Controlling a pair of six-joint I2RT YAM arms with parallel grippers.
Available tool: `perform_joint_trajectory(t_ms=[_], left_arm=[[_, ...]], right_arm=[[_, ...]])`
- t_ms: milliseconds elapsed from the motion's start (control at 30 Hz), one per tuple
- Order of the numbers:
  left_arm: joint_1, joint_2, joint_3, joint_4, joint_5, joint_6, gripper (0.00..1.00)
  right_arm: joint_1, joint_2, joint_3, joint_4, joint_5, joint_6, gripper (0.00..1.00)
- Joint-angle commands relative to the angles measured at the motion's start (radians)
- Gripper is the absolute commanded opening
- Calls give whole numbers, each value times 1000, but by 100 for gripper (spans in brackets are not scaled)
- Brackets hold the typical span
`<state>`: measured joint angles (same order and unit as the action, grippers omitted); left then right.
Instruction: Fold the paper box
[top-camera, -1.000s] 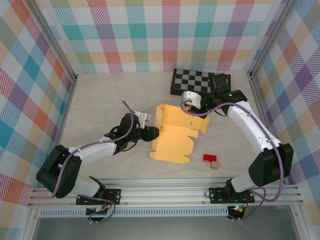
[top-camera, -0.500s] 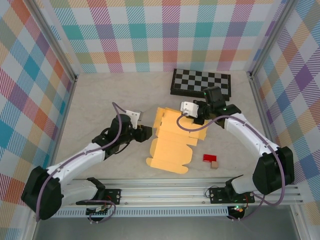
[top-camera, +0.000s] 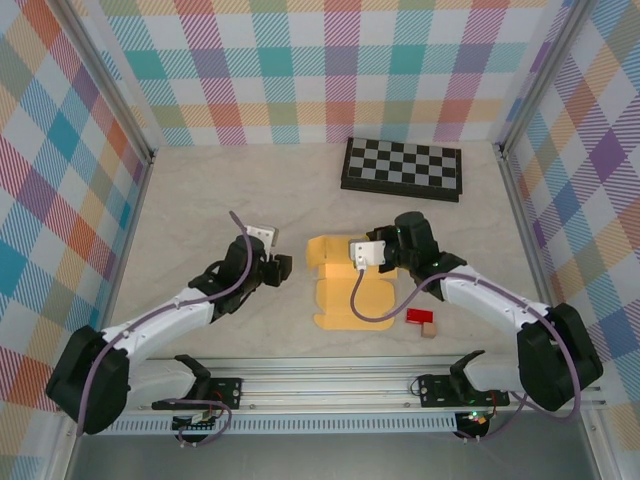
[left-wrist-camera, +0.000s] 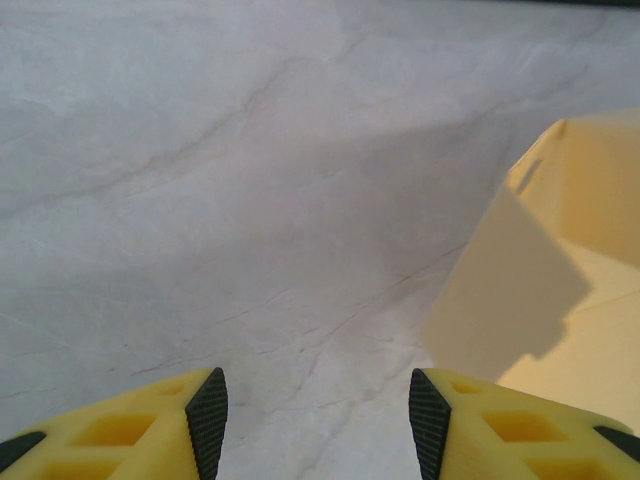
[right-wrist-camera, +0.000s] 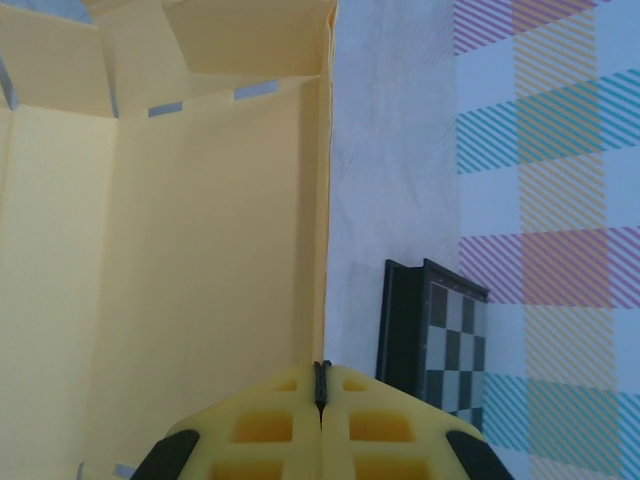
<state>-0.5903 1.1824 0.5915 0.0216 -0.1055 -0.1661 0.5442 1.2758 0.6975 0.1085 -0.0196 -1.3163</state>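
The paper box is a yellow-orange die-cut sheet lying partly folded at the table's middle, with one panel raised. My right gripper is at the box's far right corner. In the right wrist view its jaws are shut on the thin upright edge of the paper box. My left gripper hovers just left of the box, apart from it. In the left wrist view it is open over bare table, with a raised flap of the paper box to its right.
A black-and-white checkerboard lies at the back right; the right wrist view shows it beyond the box. A small red block and a tan block sit right of the box. Plaid walls enclose the table.
My right gripper has moved toward the near side with the box's far panel, so the sheet looks shorter. My left gripper has drawn back left from the box's left edge.
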Motion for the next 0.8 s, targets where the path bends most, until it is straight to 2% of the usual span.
perform_joint_trajectory(t_ms=[0,133,300,533,633,767], left_arm=[[10,62,-3,119,17,109,54],[12,129,20,183,81,183,55],[11,187,57,228,245,229,57],[10,284,140,189,258,282,57],[9,264,171,106,303,320,57],[10,141,164,35,300,329,58]], right_arm=[[10,-4,-27,189,41,-89,0],[12,15,-29,194,46,-99,0],[13,43,-32,194,60,-92,0],[13,52,-31,154,53,-90,0],[13,62,-38,149,61,-100,0],[13,65,-44,145,68,-119,0]])
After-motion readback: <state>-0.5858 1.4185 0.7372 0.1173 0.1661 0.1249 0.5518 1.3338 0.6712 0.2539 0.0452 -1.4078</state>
